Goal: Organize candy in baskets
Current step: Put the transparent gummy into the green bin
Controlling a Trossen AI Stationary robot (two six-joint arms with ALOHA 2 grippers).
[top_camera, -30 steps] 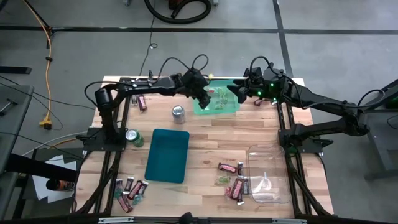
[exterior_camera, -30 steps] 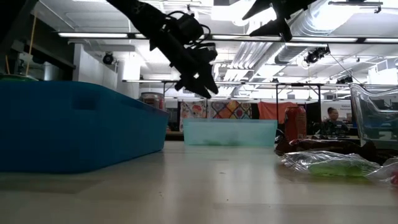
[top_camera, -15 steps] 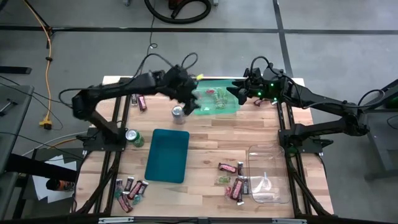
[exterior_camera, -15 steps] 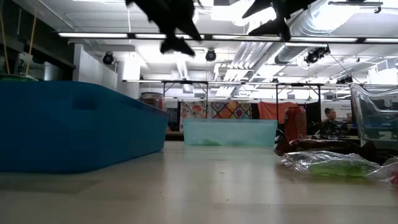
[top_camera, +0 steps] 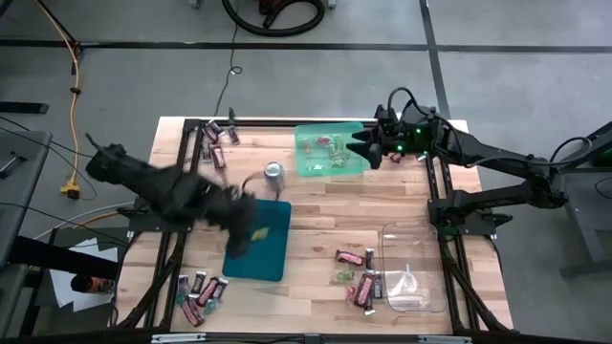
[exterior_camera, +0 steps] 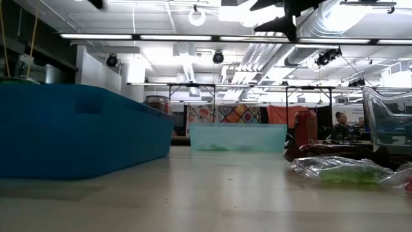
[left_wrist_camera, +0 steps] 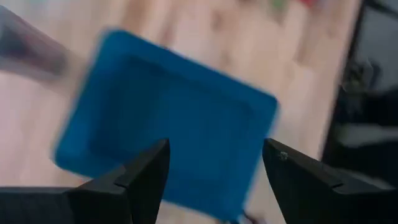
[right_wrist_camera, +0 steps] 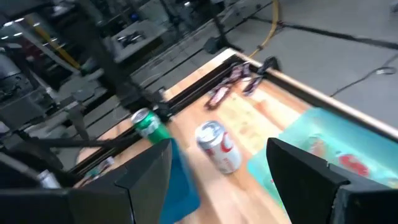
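L gripper (left_wrist_camera: 214, 165) open, empty, apparently over teal bin (left_wrist_camera: 168, 118).

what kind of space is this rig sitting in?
Probably an open-plan lab or workshop: exposed ceiling ducts and strip lights, bare concrete floor with a trailing yellow power cable, a person at a desk behind.

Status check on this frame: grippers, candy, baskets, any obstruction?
Left gripper open, empty, over the teal basket. Right gripper open, at the green basket, candy inside. Loose candy on the table; silver can between baskets.
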